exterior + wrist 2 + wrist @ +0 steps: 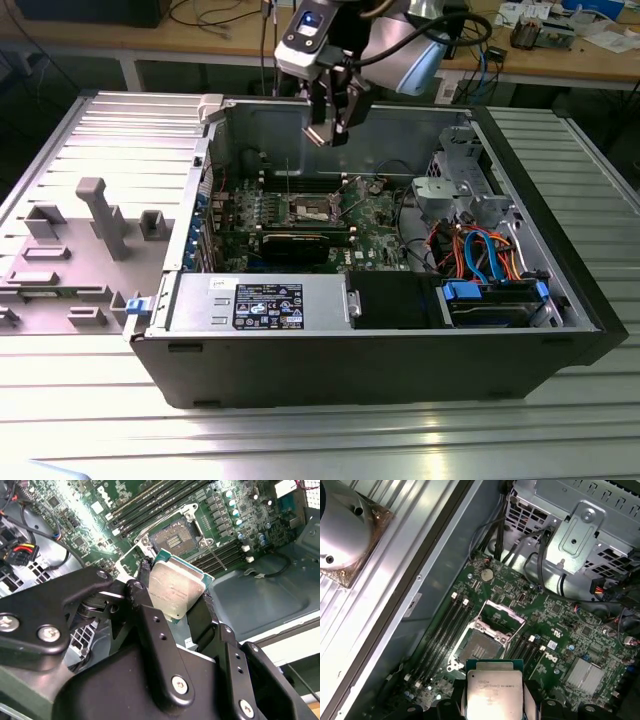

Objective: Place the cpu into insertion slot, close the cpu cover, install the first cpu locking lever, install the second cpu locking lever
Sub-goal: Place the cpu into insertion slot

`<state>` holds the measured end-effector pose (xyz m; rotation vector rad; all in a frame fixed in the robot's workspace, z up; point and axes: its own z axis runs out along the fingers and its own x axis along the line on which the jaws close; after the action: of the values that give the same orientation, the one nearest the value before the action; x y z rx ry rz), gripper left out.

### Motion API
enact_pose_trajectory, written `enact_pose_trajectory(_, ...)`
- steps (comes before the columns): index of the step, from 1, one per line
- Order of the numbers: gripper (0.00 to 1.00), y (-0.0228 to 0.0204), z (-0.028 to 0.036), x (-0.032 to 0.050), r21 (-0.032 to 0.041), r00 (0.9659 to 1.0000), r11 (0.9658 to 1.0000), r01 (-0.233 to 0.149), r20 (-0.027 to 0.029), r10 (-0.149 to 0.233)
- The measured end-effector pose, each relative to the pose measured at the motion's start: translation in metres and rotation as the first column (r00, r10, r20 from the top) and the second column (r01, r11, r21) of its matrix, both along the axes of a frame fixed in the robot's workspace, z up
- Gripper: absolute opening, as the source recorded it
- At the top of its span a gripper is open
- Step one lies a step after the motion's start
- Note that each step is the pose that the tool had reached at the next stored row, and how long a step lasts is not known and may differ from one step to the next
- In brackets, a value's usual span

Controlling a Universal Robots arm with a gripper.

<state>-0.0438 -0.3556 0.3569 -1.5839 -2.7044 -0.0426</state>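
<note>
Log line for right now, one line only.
hand: shut on cpu | cpu: held over board, not seated | slot: empty | cover: raised open

My fingers [152, 625] hide two edges of the clamped cpu [175, 587]. In the first wrist view the picture edge cuts off part of it. In the exterior view the insertion slot [312, 208], at 6 o'clock from my gripper [335, 130], is too small to detail.
</note>
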Motion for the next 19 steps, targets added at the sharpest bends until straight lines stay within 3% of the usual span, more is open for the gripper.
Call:
enact_pose_trajectory(2,0.54,0.0000,-0.0007,0.0001,-0.0007,0.9998,0.9998,0.019,-0.0017,-0.019)
enact_pose_trajectory(16,0.54,0.0000,-0.0008,0.0001,-0.0005,0.9998,0.9998,0.022,-0.0017,-0.022)
enact_pose_trajectory(19,0.54,0.0000,-0.0009,0.0001,-0.0006,0.9993,0.9993,0.038,-0.0017,-0.038)
